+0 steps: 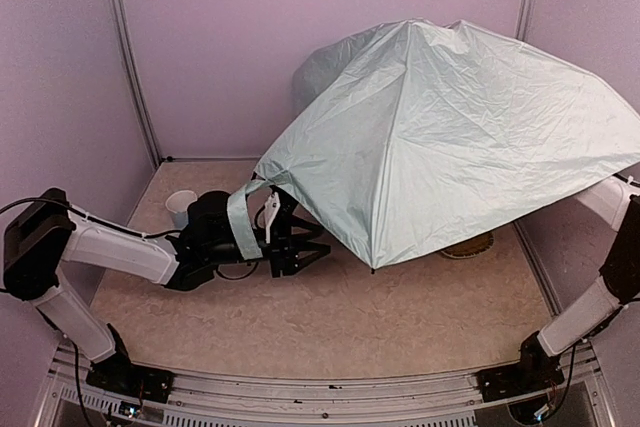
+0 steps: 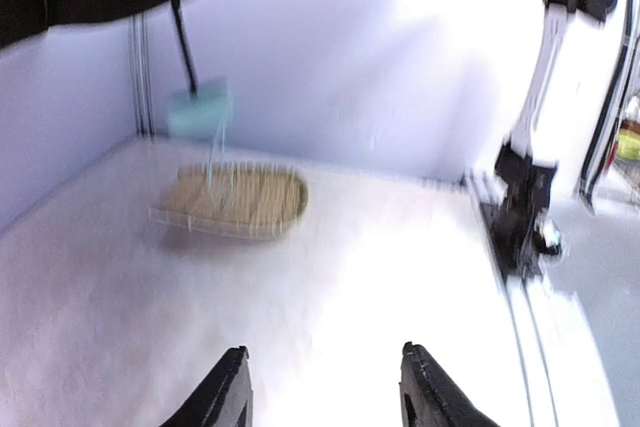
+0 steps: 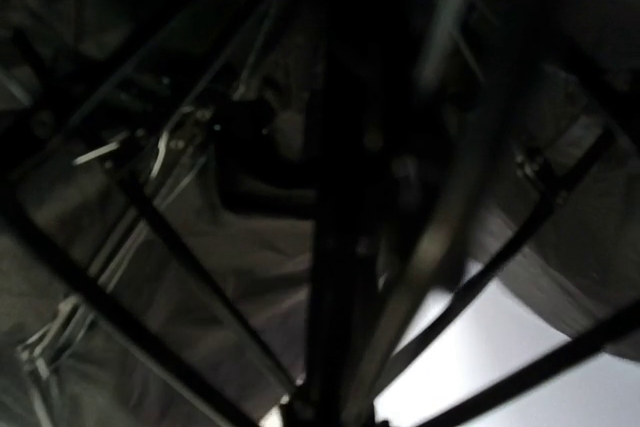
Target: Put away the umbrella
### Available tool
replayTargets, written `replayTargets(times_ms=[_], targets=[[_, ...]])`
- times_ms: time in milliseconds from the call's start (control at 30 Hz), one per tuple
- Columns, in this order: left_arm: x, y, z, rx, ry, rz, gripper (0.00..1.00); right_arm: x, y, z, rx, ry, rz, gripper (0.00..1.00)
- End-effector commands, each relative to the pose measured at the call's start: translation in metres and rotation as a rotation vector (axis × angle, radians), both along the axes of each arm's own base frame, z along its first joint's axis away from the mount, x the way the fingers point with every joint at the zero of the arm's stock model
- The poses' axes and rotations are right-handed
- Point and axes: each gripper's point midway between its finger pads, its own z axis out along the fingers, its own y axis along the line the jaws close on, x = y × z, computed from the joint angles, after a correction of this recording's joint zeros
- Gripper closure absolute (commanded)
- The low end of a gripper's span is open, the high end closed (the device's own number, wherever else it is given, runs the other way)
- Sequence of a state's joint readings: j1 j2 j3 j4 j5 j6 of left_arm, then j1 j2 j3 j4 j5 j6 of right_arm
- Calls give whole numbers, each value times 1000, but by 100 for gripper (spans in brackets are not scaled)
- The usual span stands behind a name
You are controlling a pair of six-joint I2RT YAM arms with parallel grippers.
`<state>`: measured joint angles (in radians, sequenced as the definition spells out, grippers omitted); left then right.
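The umbrella [image 1: 450, 137] is open, and its pale mint canopy hangs tilted over the right half of the table. Its thin shaft [image 2: 180, 17] and pale green handle [image 2: 200, 112] dangle free above the woven tray. A mint fabric strap [image 1: 242, 222] from the canopy's left corner drapes over my left gripper [image 1: 305, 247]. The left wrist view shows that gripper [image 2: 325, 352] open, with only bare table between its fingers. The canopy hides my right gripper from above. Its wrist view shows dark ribs and black underside [image 3: 340, 247] close up, and it holds the umbrella aloft from beneath.
A woven straw tray [image 2: 235, 202] lies on the table under the canopy, and its edge peeks out [image 1: 468, 245] in the top view. A light blue cup [image 1: 181, 205] stands at the back left by the wall. The right arm [image 1: 610, 267] rises along the right wall.
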<state>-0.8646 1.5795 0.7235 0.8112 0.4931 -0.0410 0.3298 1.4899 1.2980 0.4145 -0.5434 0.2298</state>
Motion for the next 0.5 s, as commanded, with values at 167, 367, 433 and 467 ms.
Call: replayTargets(times_ms=[167, 367, 433, 467], targets=[[-20, 26, -58, 155, -62, -4, 39, 5, -46, 55, -160, -147, -168, 100], [-32, 38, -90, 253, -104, -23, 31, 7, -48, 58, -215, -161, -192, 100], [-28, 42, -102, 298, -110, 13, 30, 5, -46, 64, -225, -175, -179, 100], [-23, 45, -107, 314, -110, 43, 30, 3, -45, 67, -230, -184, -170, 100]])
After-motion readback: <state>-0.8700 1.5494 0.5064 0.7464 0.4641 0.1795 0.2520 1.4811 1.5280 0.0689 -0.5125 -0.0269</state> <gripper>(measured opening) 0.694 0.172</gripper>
